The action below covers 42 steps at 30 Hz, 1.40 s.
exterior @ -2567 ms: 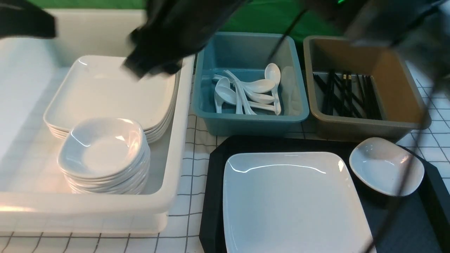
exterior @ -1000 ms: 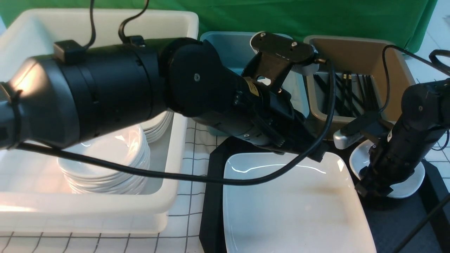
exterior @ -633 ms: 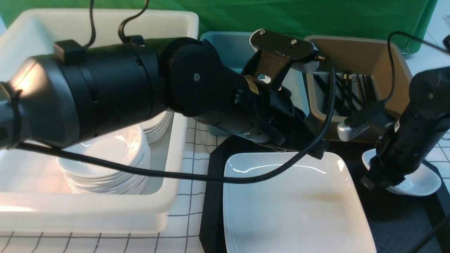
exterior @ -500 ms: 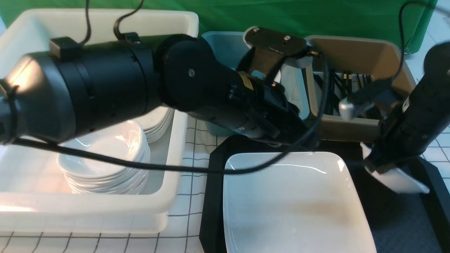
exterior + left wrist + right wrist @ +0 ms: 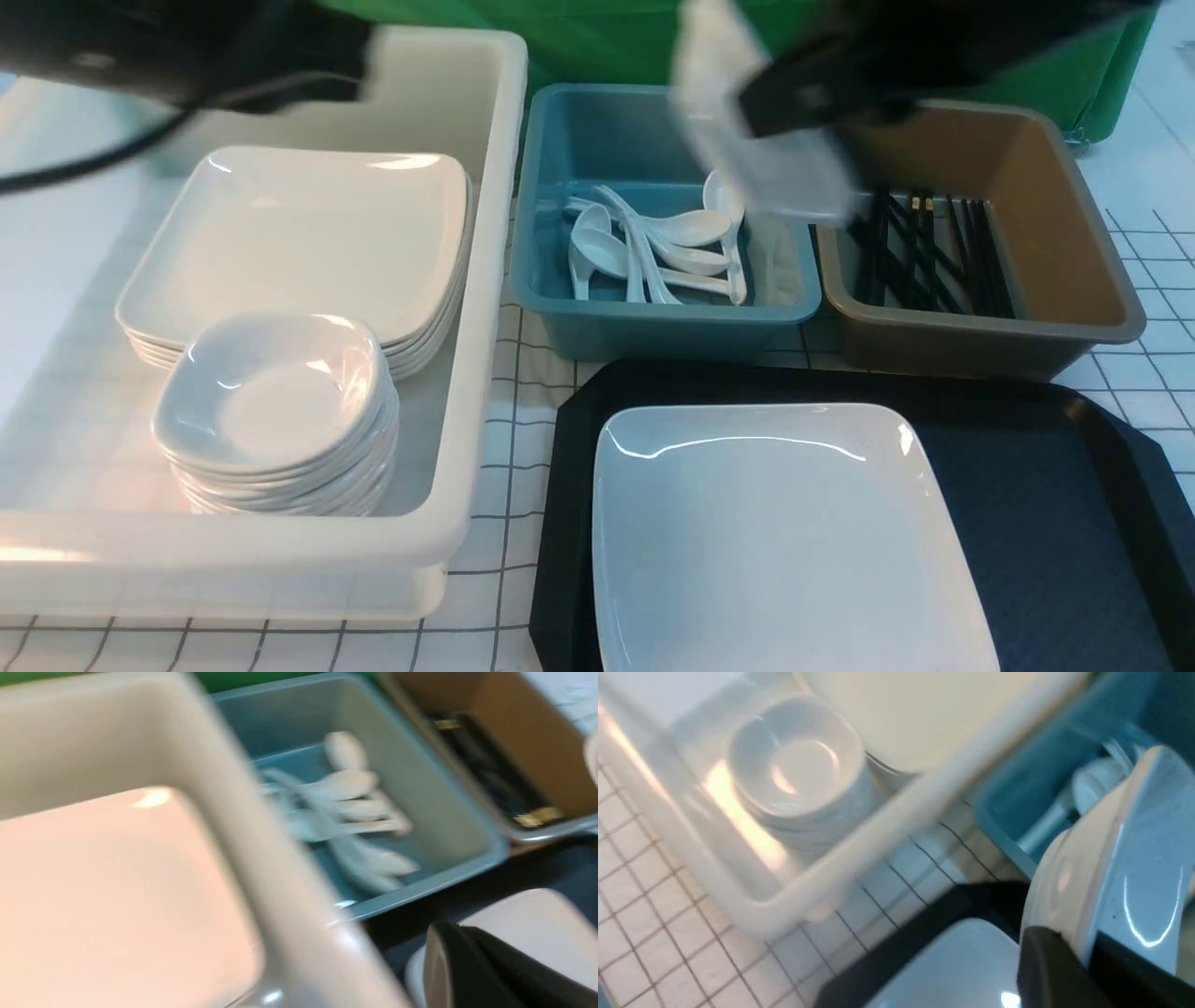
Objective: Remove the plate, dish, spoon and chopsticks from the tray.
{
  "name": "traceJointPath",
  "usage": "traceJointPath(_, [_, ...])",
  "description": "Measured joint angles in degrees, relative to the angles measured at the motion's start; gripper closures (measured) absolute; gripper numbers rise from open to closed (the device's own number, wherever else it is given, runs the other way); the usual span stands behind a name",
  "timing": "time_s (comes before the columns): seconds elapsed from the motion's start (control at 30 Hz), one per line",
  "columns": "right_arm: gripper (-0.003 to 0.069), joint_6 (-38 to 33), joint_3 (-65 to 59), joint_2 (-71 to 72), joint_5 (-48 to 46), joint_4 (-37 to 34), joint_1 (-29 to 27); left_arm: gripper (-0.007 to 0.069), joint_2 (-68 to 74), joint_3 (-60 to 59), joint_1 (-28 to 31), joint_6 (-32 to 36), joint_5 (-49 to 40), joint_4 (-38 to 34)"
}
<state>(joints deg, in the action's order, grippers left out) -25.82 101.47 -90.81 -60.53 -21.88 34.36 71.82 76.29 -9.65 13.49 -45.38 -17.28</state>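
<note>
One plate [image 5: 784, 541] sits on tray [image 5: 1027, 523]; right fingers [image 5: 1048, 975] apparently pinch dish [image 5: 1139, 858].

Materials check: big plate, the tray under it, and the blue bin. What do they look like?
Plate: glazed ceramic or melamine; the look leaves it open. Glossy white, with crisp light streaks along the rim.
Tray: probably black plastic, matte. The floor has a fine texture and almost no glare.
Blue bin: moulded plastic by the look, semi-matte, with a rounded rolled rim and only a soft sheen.
</note>
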Motion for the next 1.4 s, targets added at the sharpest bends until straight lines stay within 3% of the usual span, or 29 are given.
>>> traceJointPath(0.07, [0.0617,-0.5,3.8,-5.7,2.5,-0.5,6.3,0.0627,-3.3,-0.2,7.6,0.0,-4.0,1.7])
traceJointPath(0.23, [0.0617,0.5,13.2,-18.6,6.9,3.7,15.0,0.0627,-9.2,-3.6,20.3,-0.2,-8.3,4.1])
traceJointPath(0.4, [0.0617,1.6,22.7,-30.4,8.1,6.9,19.6,0.0627,-13.6,-9.0,27.6,-0.2,-9.5,2.9])
traceJointPath(0.67, [0.0582,1.6,27.7,-37.4,8.3,7.4,21.9,0.0627,-16.4,-12.7,28.4,0.6,-10.0,1.5])
traceJointPath(0.93, [0.0317,1.8,28.0,-37.6,6.1,7.4,22.0,0.0627,-16.7,-12.7,28.4,2.8,-9.7,-3.9])
traceJointPath(1.13, [0.0277,3.1,28.2,-34.5,-1.7,7.8,22.0,0.0627,-16.7,-12.7,28.4,4.2,-9.7,-6.3])
traceJointPath(1.23, [0.0322,4.2,29.3,-31.0,-6.6,11.7,21.0,0.0627,-16.7,-12.7,28.4,6.2,-10.0,-9.4])
traceJointPath(1.27, [0.0377,5.9,29.3,-29.2,-7.7,13.7,20.0,0.0627,-16.7,-12.7,28.4,7.8,-10.4,-11.3])
traceJointPath(1.3, [0.0484,8.0,29.3,-26.4,-8.3,15.6,17.7,0.0627,-16.7,-12.7,28.4,10.2,-11.5,-14.4])
traceJointPath(1.33, [0.0501,8.0,29.3,-26.0,-8.3,15.7,17.7,0.0627,-16.7,-12.7,28.4,10.2,-11.6,-14.9])
traceJointPath(1.4, [0.0613,10.1,29.2,-22.0,-8.5,16.3,12.2,0.0627,-16.7,-12.7,28.4,13.0,-12.8,-19.3])
